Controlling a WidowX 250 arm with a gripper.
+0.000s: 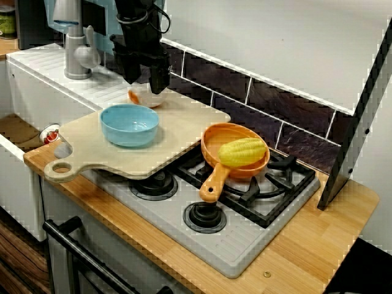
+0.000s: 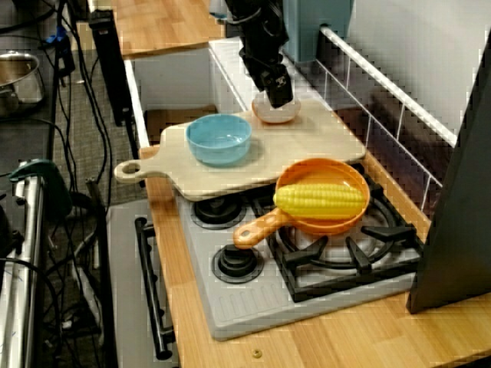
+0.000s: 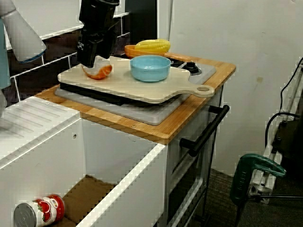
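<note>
Wooden kitchen counter with a big cutting board (image 1: pixel 177 141) on top. An orange pan (image 1: pixel 214 144) sits just beside the board's edge, and a blue bowl (image 1: pixel 129 124) is mid-board. The claw (image 1: pixel 147 78) is spread over a little white-and-orange shell (image 1: pixel 146 97) at the board's back corner. It looks light, thin and probably brittle, so I'd pinch the rim gently. The wall is close behind the board; the free room is toward the bowl.
</note>
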